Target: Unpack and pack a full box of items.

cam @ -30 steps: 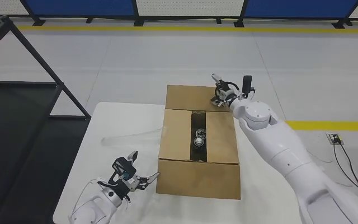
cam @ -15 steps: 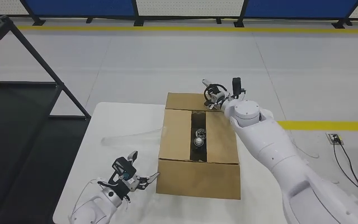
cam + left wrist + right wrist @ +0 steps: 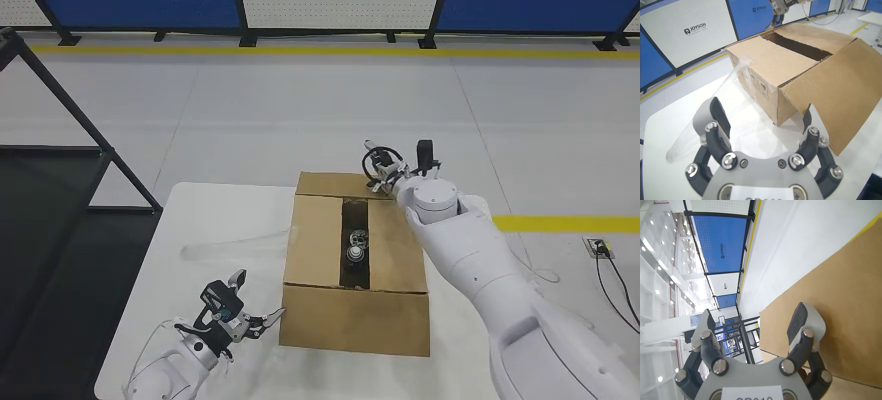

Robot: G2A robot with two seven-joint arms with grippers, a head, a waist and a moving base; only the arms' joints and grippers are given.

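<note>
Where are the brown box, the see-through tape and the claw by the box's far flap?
cardboard box (image 3: pixel 318 240), top view, on a closed top flap.
clear tape strip (image 3: pixel 728 83), left wrist view, on its upper stretch near the box.
right gripper (image 3: pixel 753 309), right wrist view, midway between its open fingertips.

The top camera looks down from high. Wrist cameras sit right behind the left pincer (image 3: pixel 762 105) and right pincer (image 3: pixel 753 309); all see the box (image 3: pixel 320 240).

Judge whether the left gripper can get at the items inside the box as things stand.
Probably not. The left gripper is low beside the box, outside its wall, and two closed flaps leave only a narrow gap above the items.
</note>
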